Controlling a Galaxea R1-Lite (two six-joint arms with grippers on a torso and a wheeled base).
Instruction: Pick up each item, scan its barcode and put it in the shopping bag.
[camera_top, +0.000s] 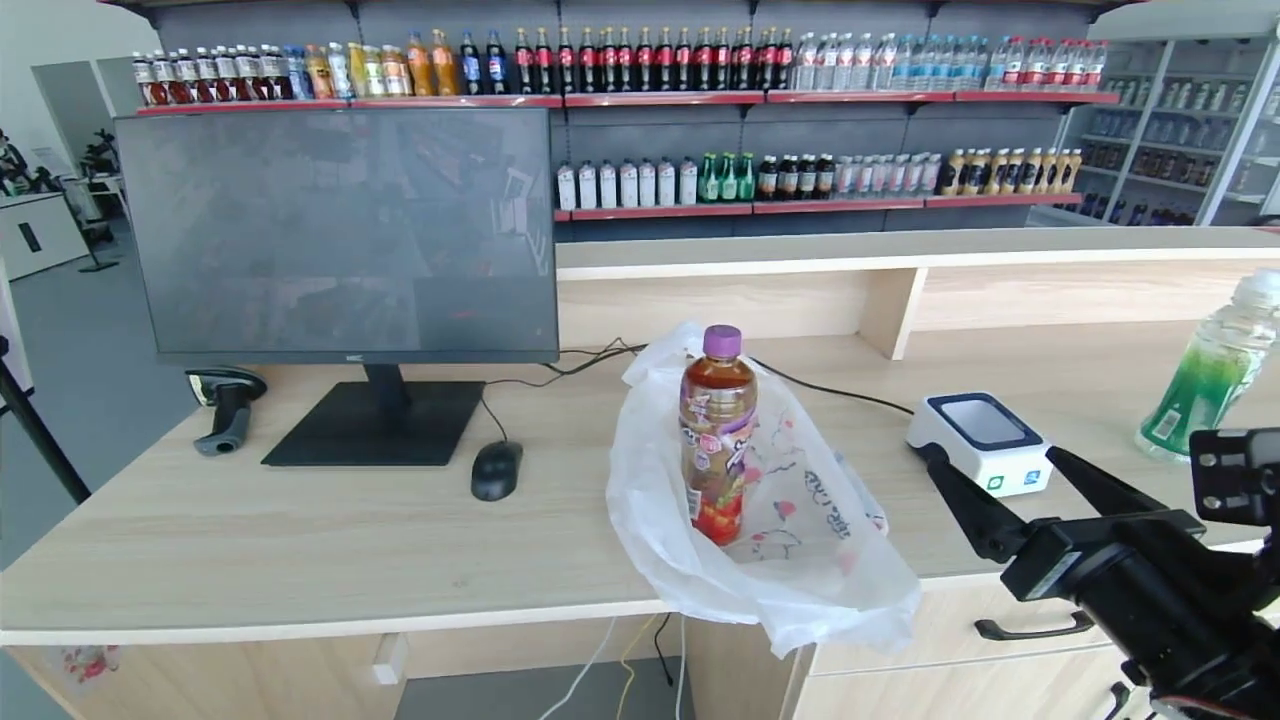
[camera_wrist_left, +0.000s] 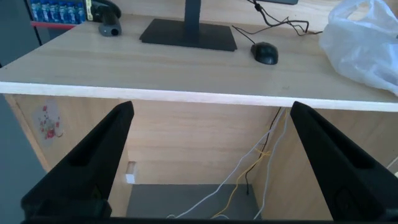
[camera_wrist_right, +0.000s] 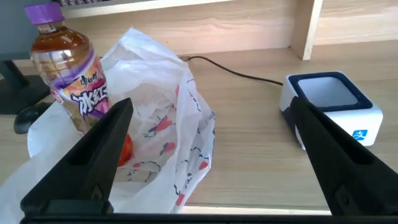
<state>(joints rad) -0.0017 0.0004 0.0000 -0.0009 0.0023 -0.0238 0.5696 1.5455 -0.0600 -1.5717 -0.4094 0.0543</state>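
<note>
Inside the shopping bag (camera_top: 800, 560), tea bottle (camera_top: 717, 440) stands upright — cap up; left gripper (camera_wrist_left: 211, 109), right gripper (camera_top: 990, 455) spread.

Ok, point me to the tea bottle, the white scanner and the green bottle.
tea bottle (camera_top: 718, 440), head view, on its label at mid-body.
white scanner (camera_top: 978, 422), head view, on its top window.
green bottle (camera_top: 1200, 390), head view, on its green label.

On the wooden worktop (camera_top: 300, 540) are set a monitor (camera_top: 340, 230), handheld scanner (camera_top: 226, 405), mouse (camera_top: 496, 469), shopping bag (camera_top: 810, 560), white scanner box (camera_top: 980, 440) — and, far right, a green bottle (camera_top: 1210, 375).
</note>
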